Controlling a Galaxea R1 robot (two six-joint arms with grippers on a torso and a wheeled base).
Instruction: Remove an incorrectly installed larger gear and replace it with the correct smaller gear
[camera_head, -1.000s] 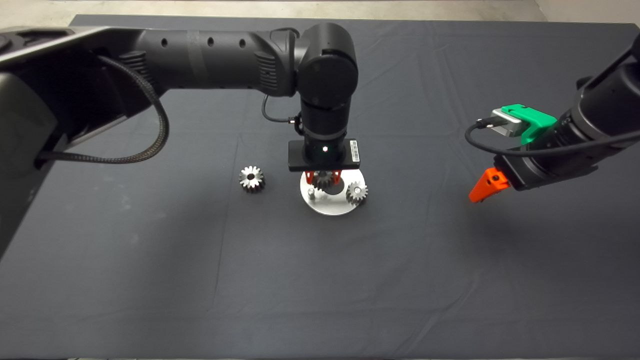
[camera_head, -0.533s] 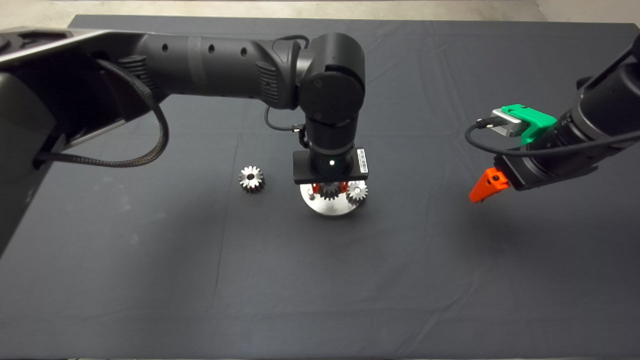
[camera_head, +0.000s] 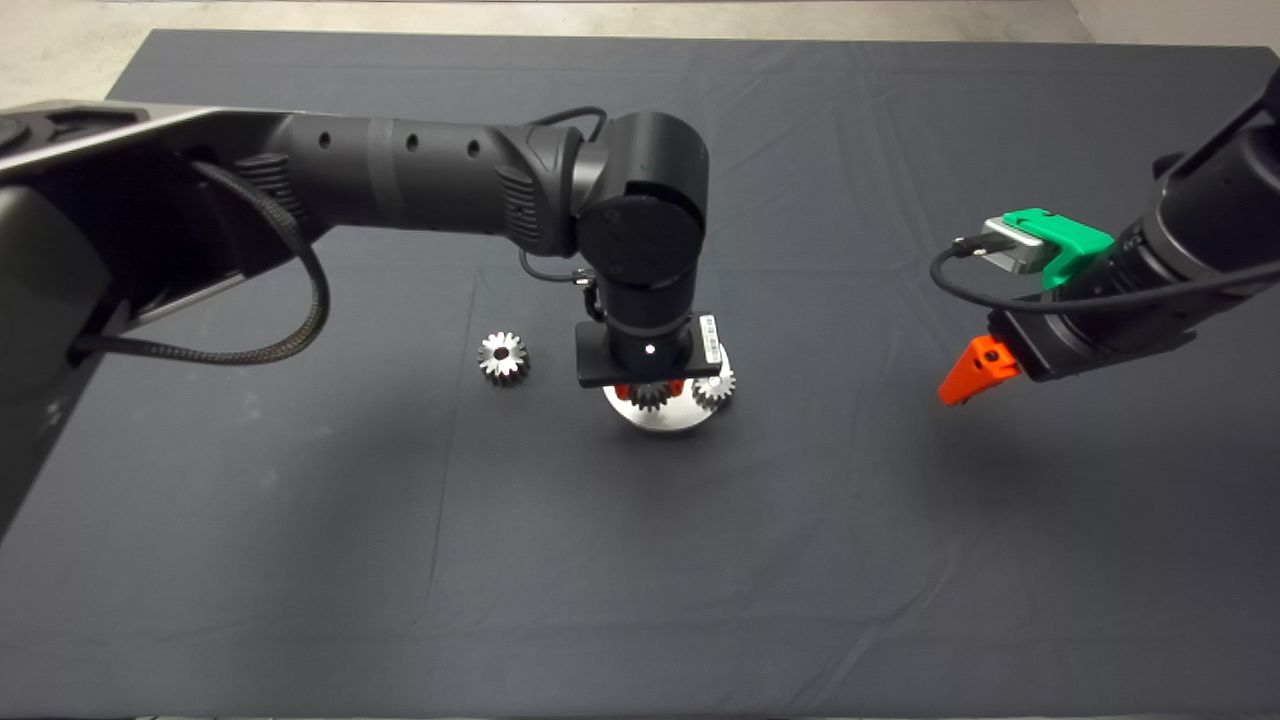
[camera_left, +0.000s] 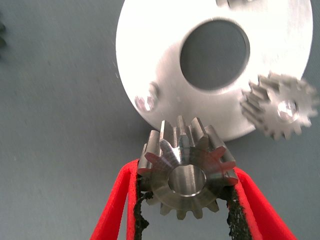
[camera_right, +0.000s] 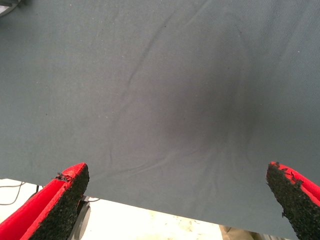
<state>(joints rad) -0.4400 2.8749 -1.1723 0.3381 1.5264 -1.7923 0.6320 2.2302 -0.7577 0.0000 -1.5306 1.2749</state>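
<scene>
Holding the smaller gear (camera_left: 186, 176) clamped in my left gripper (camera_left: 185, 200), just above the round plate (camera_left: 150, 60) edge, near its bare pin (camera_left: 148, 99). Next: centre bore over pin, lower straight, w/o tilt. Larger gear (camera_head: 503, 357) lies off-plate. Right gripper (camera_right: 175, 200) spread wide, idle, well apart.

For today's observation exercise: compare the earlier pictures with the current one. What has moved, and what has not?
The left claw, shut on a smaller gear, carried it nearer across the round plate. Unchanged: the gear on the mat, the gear on the plate's peg, the right claw waiting open.
</scene>
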